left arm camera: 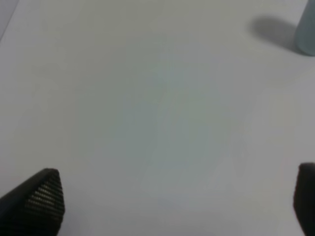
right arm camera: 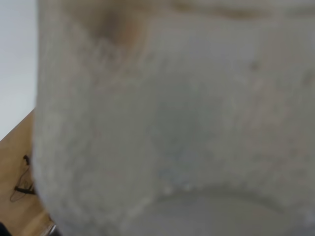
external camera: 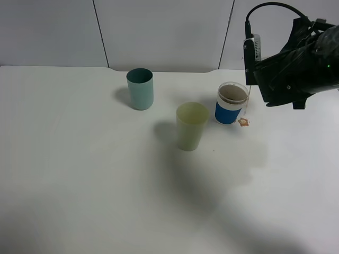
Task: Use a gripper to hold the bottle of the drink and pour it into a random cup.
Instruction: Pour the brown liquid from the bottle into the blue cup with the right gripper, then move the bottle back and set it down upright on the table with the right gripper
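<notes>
Three containers stand upright and apart on the white bench. The teal tumbler is farthest back, on the left. Its inside is dark, and I cannot tell whether it holds anything. The yellow-green tumbler stands nearer the front, between the other two, and its pale inside is too dim to read. The cup, white with a blue band round its lower half, stands on the right. Its inside looks brownish grey, though I cannot tell whether that is drink. A thin stream of drink runs down past its rim to a small brown puddle on the bench just beside its base.

The right claw hangs above and just to the right of the cup, tilted toward it. The bottle fills the right wrist view as a frosted, translucent wall with a brownish smear, hard up against the camera. In the high view it is hidden by the black arm. The fingers do not show, so I cannot tell how wide this claw stands, but it most likely grips the bottle.

The left claw is spread wide over the bench and holds nothing
</notes>
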`<state>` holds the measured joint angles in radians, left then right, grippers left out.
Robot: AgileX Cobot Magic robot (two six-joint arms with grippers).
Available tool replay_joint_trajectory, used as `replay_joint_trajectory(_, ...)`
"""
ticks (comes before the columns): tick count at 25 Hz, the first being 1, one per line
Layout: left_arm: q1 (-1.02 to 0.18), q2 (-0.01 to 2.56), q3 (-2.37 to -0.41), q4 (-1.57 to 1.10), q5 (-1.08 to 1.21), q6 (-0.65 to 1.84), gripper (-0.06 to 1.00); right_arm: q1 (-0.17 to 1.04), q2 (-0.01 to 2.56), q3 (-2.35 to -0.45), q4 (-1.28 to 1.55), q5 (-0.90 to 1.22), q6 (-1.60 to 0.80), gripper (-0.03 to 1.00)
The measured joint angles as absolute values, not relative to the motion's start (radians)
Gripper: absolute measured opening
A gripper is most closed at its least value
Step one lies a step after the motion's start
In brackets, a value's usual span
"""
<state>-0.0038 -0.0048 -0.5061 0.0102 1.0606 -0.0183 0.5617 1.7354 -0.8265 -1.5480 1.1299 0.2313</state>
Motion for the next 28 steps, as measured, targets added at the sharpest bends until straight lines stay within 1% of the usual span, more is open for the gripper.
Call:
replay_joint_trajectory(4,-0.004,-0.005,-0.506,0.010,1.061,-0.018,0.93,0.562,1.735,-0.827,-1.550,1.118,0.254,0.36)
replay_joint_trajectory(8,-0.004,-0.005,-0.506,0.010,1.061,-0.018,0.93,0.562,1.735,-0.827,-1.550,1.097,0.341,0.36)
replay_joint_trajectory(15,-0.004,-0.005,-0.506,0.010,1.061,-0.018,0.93,0.562,1.734,-0.827,-1.539,1.082,0.604,0.36)
replay_joint_trajectory(20,-0.004,-0.005,-0.506,0.010,1.061,-0.018,0.93,0.562,1.694,-0.827,-1.476,0.983,0.773,0.36)
replay_joint_trajectory(28,-0.004,-0.005,-0.506,0.010,1.061,-0.018,0.93,0.542,1.518,-0.827,-1.459,0.831,1.102,0.36)
